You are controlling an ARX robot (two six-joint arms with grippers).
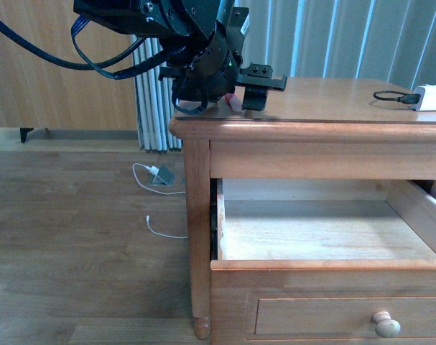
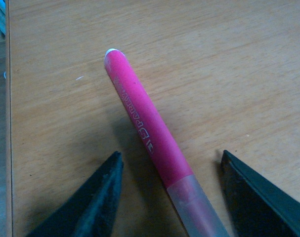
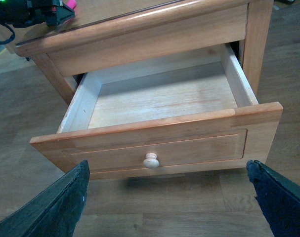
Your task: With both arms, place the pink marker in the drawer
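The pink marker (image 2: 150, 136) lies flat on the cabinet's top, its paler end between the fingers of my left gripper (image 2: 170, 155). That gripper is open, a finger (image 2: 93, 197) on either side of the marker and neither touching it. In the front view the left gripper (image 1: 248, 88) hangs over the top's near left corner, with a sliver of the marker (image 1: 234, 101) under it. The drawer (image 3: 164, 98) is pulled out, showing pale wood inside with nothing in it. My right gripper (image 3: 167, 165) is open in front of the drawer's knob (image 3: 150, 160), holding nothing, and does not show in the front view.
A white charger block (image 1: 432, 97) with a black cable (image 1: 390, 95) lies at the top's far right. On the wooden floor to the left are a white cable and small adapter (image 1: 160, 176), with a pale curtain (image 1: 154, 100) behind.
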